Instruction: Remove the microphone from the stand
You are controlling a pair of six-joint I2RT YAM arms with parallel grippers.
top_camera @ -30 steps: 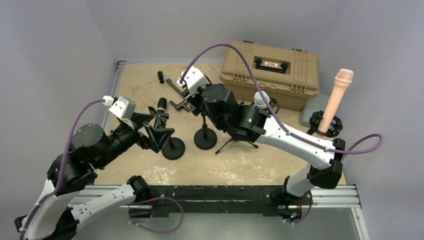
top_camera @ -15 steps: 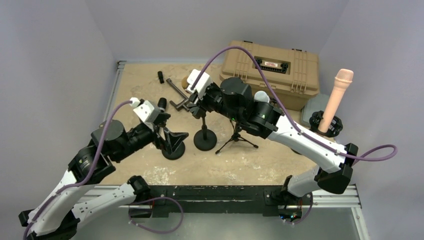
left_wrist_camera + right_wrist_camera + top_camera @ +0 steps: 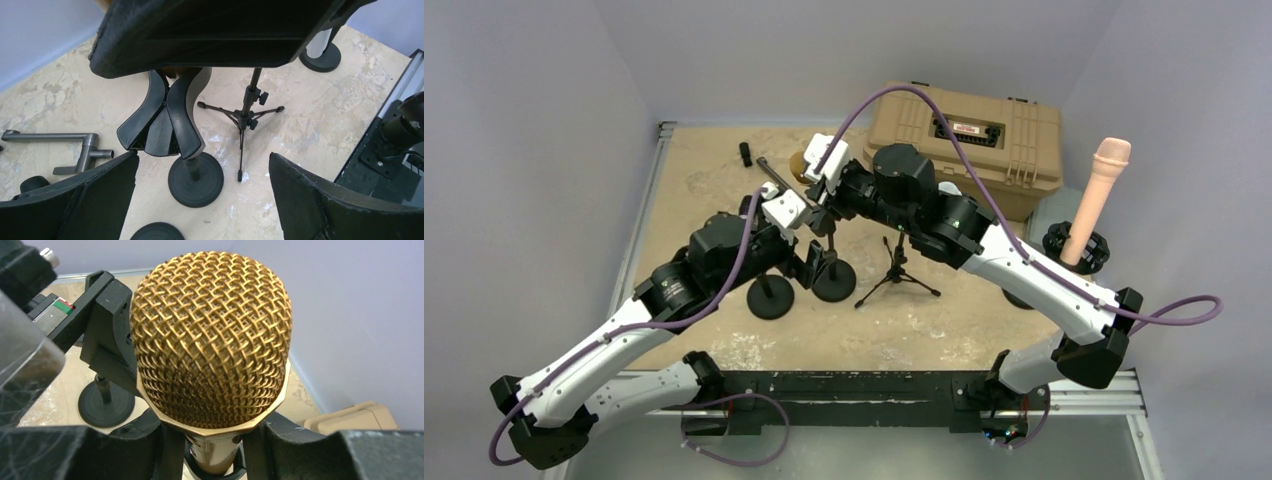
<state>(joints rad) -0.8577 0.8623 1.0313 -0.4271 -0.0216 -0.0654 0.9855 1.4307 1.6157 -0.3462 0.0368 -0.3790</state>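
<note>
Gaped wide and empty at the left jaws, the stand (image 3: 195, 179) low between them. Clamped at the right jaws around the microphone (image 3: 212, 340), gripping its barrel, head just above them. Judged rigid, weighty, slick; best held on the barrel, never the dentable grille. Looked gold: domed woven mesh, polished collar.

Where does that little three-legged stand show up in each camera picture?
Top external: the tripod stand is near the table's middle.
Left wrist: the tripod stand is right of centre.
Right wrist: not in it; the gold microphone fills the view.
Shared landmark: the sandy tabletop.
</note>
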